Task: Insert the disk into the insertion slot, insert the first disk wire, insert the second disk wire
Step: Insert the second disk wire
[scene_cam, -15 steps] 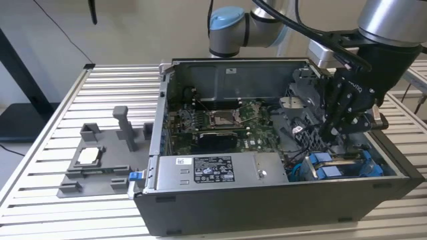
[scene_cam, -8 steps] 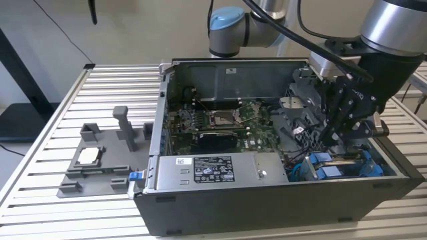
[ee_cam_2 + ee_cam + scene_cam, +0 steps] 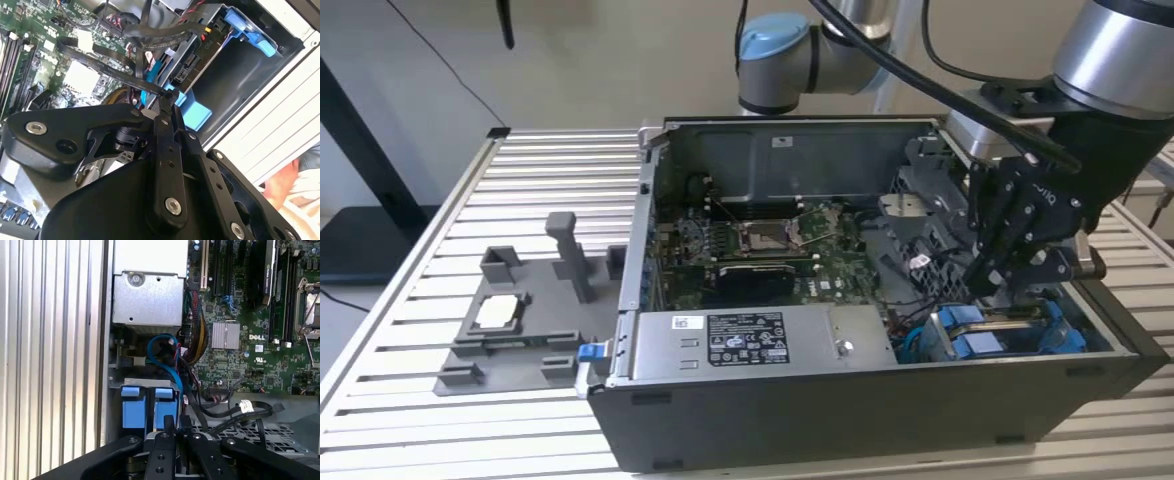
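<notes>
Over the slot [image 3: 1014, 335], your gripper [image 3: 167, 100] pinches a black wire [image 3: 107, 65], fingers together, apparently aligning its plug.

The PC case [image 3: 881, 400] lies open on the slatted table [image 3: 400, 330], with a fixture [image 3: 507, 330] beside it on the exterior view's left. Inside, the motherboard [image 3: 767, 250] sits mid-case, the power supply [image 3: 747, 345] in front of it along the near wall. The slot [image 3: 1014, 335] is in the near corner on the exterior view's right, beside the power supply. The gripper [image 3: 1001, 280] hangs just above the slot, cables [image 3: 225, 412] between it and the motherboard
</notes>
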### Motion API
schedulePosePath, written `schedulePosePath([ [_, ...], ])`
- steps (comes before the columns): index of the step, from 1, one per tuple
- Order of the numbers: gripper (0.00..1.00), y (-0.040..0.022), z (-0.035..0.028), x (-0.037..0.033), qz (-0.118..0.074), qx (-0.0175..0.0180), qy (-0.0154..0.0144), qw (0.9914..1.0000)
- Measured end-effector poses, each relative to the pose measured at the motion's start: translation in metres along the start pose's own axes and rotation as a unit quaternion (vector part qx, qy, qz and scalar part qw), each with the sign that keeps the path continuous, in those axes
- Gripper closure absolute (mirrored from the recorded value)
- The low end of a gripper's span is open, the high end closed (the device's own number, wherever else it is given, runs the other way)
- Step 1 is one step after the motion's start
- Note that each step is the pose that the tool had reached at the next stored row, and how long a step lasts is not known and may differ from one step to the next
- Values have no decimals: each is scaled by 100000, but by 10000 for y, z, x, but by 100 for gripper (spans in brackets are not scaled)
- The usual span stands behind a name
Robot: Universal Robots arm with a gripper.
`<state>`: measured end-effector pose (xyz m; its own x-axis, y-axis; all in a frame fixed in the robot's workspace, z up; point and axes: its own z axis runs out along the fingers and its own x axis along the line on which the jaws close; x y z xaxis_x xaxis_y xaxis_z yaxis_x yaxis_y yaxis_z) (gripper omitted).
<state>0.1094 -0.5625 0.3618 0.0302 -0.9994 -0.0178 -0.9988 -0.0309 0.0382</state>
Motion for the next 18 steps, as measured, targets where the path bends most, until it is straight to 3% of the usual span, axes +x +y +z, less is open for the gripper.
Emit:
schedulePosePath([
  [5, 84, -1, 0, 0, 7, -6, -6, 100000],
  [8, 84, -8, 2, 8, -21, -29, -386, 99999],
  [11, 84, -29, 1, 29, -15, -471, -741, 99996],
  [13, 84, -56, 1, 43, -11, -972, -969, 99991],
  [15, 84, -83, 2, 53, -31, -1282, -1483, 99981],
  [18, 84, -106, 6, 67, -94, -1395, -2788, 99951],
])
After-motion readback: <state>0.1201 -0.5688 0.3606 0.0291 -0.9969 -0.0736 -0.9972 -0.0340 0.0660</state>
